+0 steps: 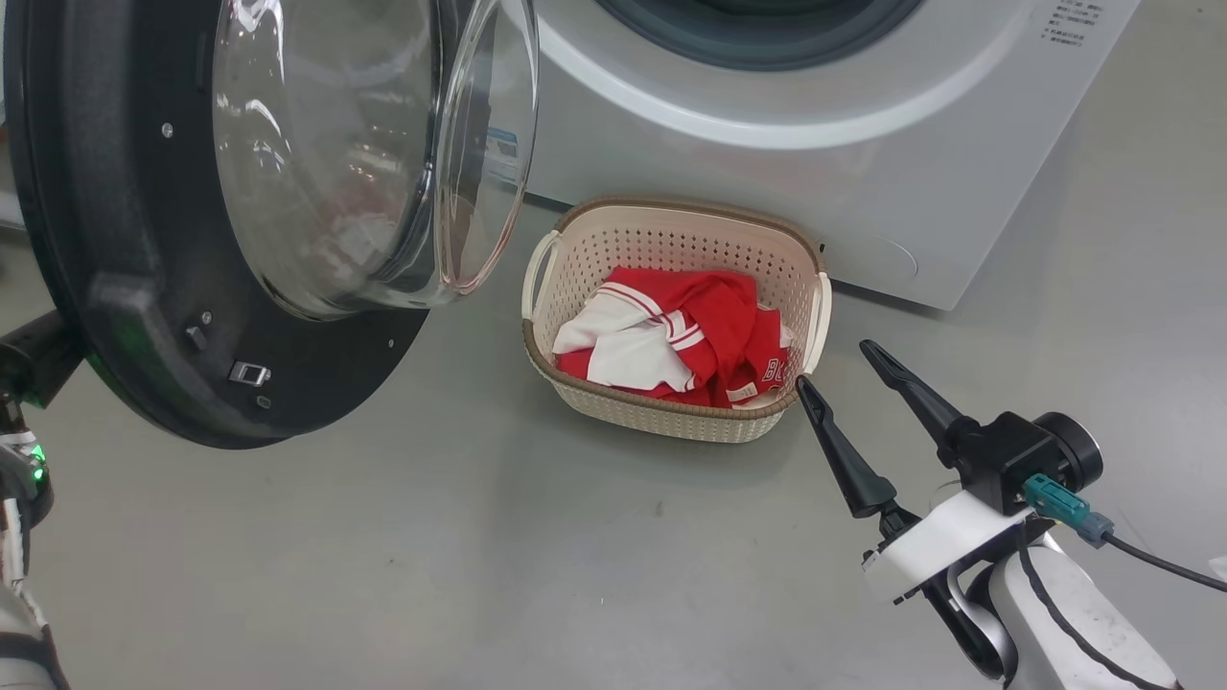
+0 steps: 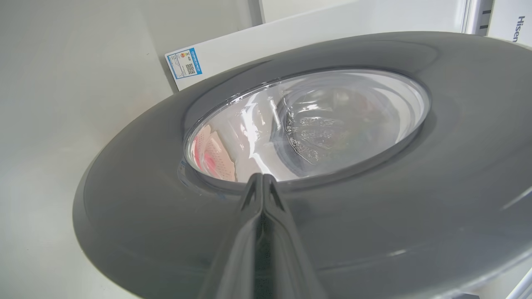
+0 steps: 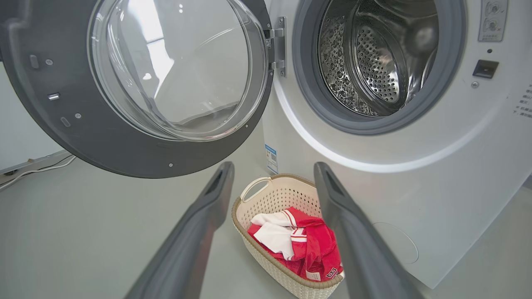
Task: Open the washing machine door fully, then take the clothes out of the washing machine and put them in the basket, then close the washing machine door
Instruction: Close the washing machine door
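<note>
Head view: the round black-rimmed glass washing machine door (image 1: 125, 287) runs off the top and left edges, the white front-loading washing machine's (image 1: 767, 172) opening is cut by the top edge, and the small grey print (image 1: 1069, 24) at upper right is unreadable. Right wrist view, lower right: the right gripper's (image 3: 273, 165) blurred dark finger (image 3: 357, 249) hides part of the cream perforated plastic basket (image 3: 270, 199). Left wrist view, centre left: a pink patch (image 2: 210, 153) behind the glass is unidentifiable.

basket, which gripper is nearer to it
Right. The right gripper hovers open, its fingertips just by the basket at its right corner. The left gripper is shut, at the outer face of the door, well off to the basket's left.
</note>
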